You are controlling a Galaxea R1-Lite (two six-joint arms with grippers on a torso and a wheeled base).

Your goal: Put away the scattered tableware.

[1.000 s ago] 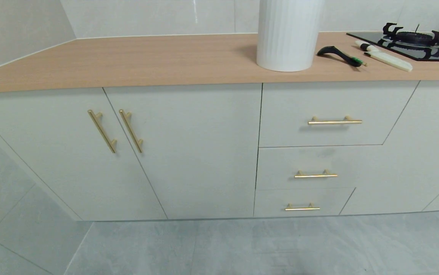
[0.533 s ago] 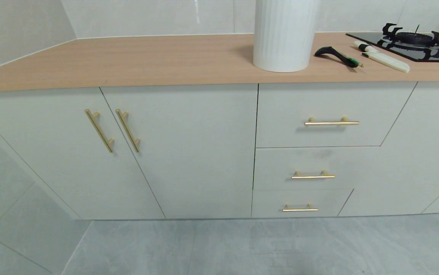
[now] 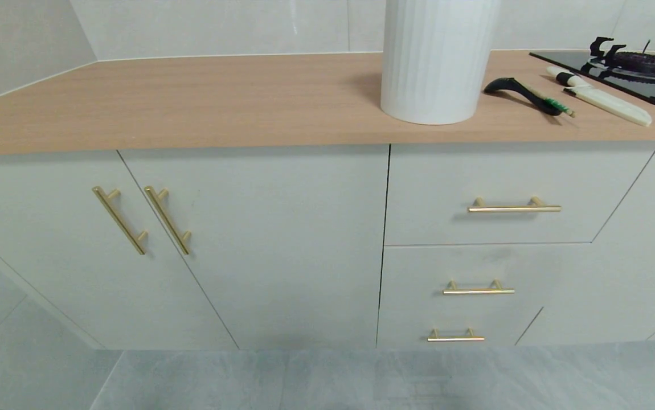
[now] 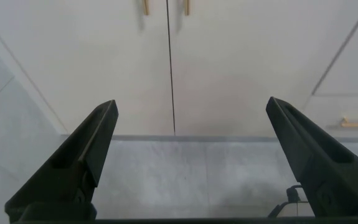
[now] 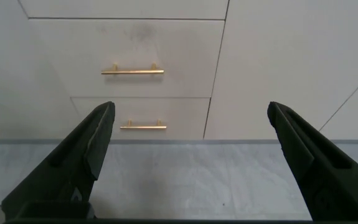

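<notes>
A wooden surface (image 3: 219,97) runs across the top of pale cabinets. On it stands a tall white ribbed container (image 3: 436,62). Just to its right lies a black-handled tool (image 3: 524,94), and beside that a white knife (image 3: 606,102), near a black gas hob (image 3: 635,65). Below are two doors (image 3: 282,239) with slanting gold handles (image 3: 119,219), three closed drawers (image 3: 447,182) and a grey tiled floor (image 3: 327,381).

Left hand (image 4: 190,104) and right hand (image 5: 190,107), fingers wide apart.
</notes>
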